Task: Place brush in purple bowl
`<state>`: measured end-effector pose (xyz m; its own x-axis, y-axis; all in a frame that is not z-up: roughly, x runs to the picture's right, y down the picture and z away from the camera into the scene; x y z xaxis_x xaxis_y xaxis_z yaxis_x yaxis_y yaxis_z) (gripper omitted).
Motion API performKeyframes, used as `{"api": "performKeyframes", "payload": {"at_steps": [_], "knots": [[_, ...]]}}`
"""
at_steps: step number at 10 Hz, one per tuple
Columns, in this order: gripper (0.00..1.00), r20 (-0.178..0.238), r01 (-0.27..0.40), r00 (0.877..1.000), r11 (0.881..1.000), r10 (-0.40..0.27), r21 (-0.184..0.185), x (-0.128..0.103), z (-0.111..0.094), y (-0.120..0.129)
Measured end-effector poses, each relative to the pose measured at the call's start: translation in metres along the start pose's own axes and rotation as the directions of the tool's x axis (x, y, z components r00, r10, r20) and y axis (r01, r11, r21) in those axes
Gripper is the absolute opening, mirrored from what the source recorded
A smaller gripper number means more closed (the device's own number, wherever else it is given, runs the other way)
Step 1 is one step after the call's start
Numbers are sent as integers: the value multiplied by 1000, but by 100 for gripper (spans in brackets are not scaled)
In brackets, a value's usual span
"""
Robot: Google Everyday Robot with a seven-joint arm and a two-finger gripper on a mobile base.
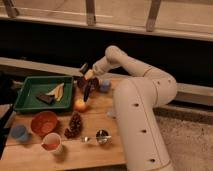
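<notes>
The dark purple bowl (85, 83) stands on the wooden table (95, 152) just right of the green tray. My gripper (85, 70) is right above the bowl's far rim, at the end of the white arm (134, 70) that reaches in from the right. The brush (89, 93) shows as a slim dark stick leaning from above the bowl down over its near rim towards the orange fruit. I cannot tell whether the gripper still touches the brush.
A green tray (30, 83) at the left holds a banana (57, 91) and a short dark bar (45, 98). On the table are an orange fruit (80, 105), a pine cone (75, 125), an orange-red bowl (44, 122), a blue cup (20, 132), a white cup (51, 143), a metal spoon (100, 136) and a small blue object (105, 86).
</notes>
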<state>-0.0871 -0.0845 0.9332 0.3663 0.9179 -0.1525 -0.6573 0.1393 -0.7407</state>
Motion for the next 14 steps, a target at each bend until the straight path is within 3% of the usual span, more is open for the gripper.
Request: {"api": "performKeyframes", "payload": {"at_steps": [3,4,9,11,14], "knots": [[77,-17,-11,1000,1000,10,-29,5,1,1],[80,-22,-10,1000,999,9,-35,6,1,3],[80,-64,-3,998,998,0,-57,15,3,11],[80,-43,9,999,999,-11,-51,9,-6,15],[80,37,38,999,999,-38,-6,-12,-40,24]]}}
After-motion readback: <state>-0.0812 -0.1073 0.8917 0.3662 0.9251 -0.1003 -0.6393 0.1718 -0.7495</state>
